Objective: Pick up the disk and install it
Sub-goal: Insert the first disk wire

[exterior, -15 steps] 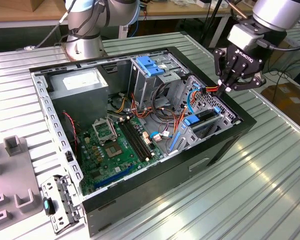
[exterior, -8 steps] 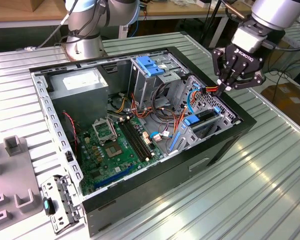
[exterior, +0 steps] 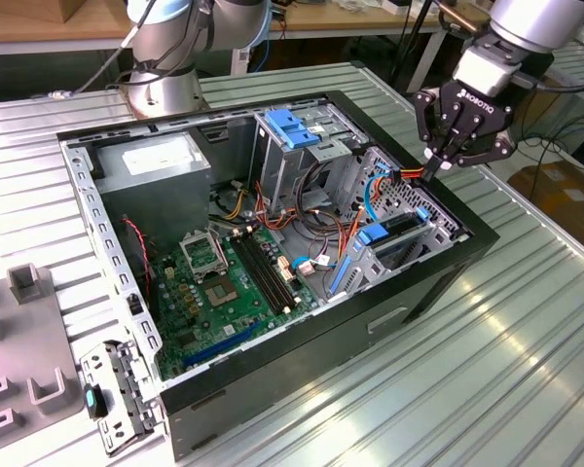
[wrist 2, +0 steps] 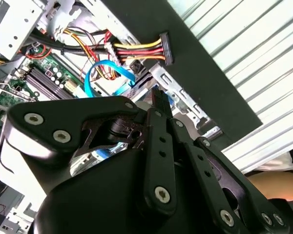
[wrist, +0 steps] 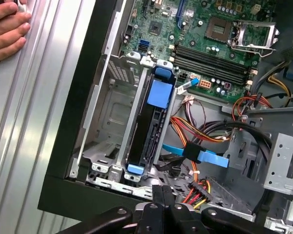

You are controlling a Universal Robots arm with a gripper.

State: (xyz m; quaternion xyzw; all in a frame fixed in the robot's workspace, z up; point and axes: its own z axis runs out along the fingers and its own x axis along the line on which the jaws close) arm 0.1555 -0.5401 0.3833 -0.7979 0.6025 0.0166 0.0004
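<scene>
Ribbed metal bench (exterior: 526, 370) carries an open black PC case (exterior: 438, 277), side panel off, filling mid-frame in the exterior view. Arm (exterior: 175, 39) has its base in the upper left of that frame; its wrist comes in at the top, toward the exterior view's right.

Inside the case: green mobo (exterior: 214, 292) at lower centre, grey box w/ white sticker (exterior: 156, 170) up-frame of it, metal drive cage (exterior: 423, 209) by the case wall toward the exterior view's right.

Disk (exterior: 394, 232) (wrist: 154, 131) sits on edge in a cage slot, blue rails and tab showing.

Claw (exterior: 436, 165) (wrist: 162, 192) points down over the case rim, up-frame of the disk and toward the exterior view's right. Near it, not touching. Fingers pressed together, nothing between them.

Red/yellow cable bundle (wrist 2: 163, 48) and blue flat cable (wrist: 205, 156) lie just beside the claw tip.

A person's hand (wrist: 5, 29) rests on the bench outside the case.
</scene>
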